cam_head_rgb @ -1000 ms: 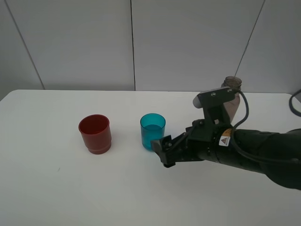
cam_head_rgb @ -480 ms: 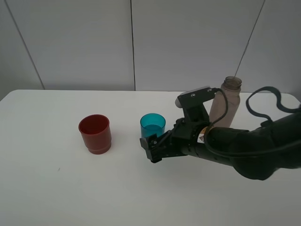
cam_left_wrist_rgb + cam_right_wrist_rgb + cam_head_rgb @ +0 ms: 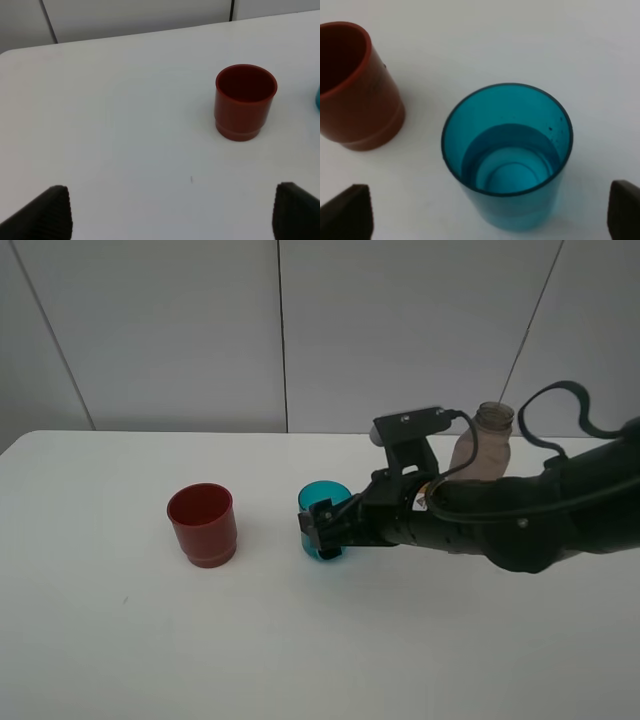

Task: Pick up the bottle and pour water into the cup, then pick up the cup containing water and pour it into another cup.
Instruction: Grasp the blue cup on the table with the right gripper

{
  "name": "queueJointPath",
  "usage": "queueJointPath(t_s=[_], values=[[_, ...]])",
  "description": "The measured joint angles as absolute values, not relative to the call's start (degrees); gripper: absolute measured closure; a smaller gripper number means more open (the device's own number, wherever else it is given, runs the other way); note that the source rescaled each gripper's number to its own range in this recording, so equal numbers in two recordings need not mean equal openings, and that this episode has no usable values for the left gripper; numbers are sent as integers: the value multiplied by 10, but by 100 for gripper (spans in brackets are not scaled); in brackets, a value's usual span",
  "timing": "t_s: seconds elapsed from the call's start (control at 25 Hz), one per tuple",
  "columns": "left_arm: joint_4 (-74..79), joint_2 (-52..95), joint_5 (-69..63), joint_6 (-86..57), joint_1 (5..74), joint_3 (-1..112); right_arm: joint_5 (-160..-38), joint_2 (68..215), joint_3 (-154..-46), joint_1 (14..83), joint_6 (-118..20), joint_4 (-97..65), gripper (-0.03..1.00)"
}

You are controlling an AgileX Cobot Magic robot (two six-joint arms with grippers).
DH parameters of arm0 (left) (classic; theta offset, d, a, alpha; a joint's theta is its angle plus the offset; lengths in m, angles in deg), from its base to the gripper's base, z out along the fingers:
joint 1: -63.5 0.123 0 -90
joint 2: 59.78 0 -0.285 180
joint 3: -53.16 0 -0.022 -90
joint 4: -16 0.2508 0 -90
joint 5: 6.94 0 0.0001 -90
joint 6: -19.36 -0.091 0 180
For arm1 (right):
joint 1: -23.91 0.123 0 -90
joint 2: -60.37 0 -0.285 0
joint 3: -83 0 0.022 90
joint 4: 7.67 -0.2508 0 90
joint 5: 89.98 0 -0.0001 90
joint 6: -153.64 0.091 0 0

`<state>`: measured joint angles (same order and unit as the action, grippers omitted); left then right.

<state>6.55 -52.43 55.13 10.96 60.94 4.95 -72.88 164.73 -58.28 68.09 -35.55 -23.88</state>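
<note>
right gripper wide, flanking cup | left gripper wide | bottle half-hidden by arm

Bare table separates red cup from teal cup

Three vessels are standing upright on the white surface.
The cup, a translucent teal tumbler, is holding water partway up and sitting mid-surface. Another cup, opaque dark red and squat with a stepped base, is standing apart at its 9 o'clock. The bottle, smoky grey-brown and open-necked, is standing at the cup's 2 o'clock, its lower part hidden.
</note>
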Motion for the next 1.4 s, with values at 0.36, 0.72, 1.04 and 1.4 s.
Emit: queueJointPath(t_s=[0.36, 0.72, 1.04, 1.4], values=[[65, -524, 551, 110, 609, 49, -753, 1647, -583, 646, -356, -122, -3], [65, -524, 551, 110, 609, 49, -749, 1654, -583, 610, -356, 3, -3], [65, -524, 551, 110, 609, 49, -707, 1688, -584, 608, -356, 17, -3], [65, -524, 551, 110, 609, 49, -674, 1709, -585, 602, -320, 67, -3]])
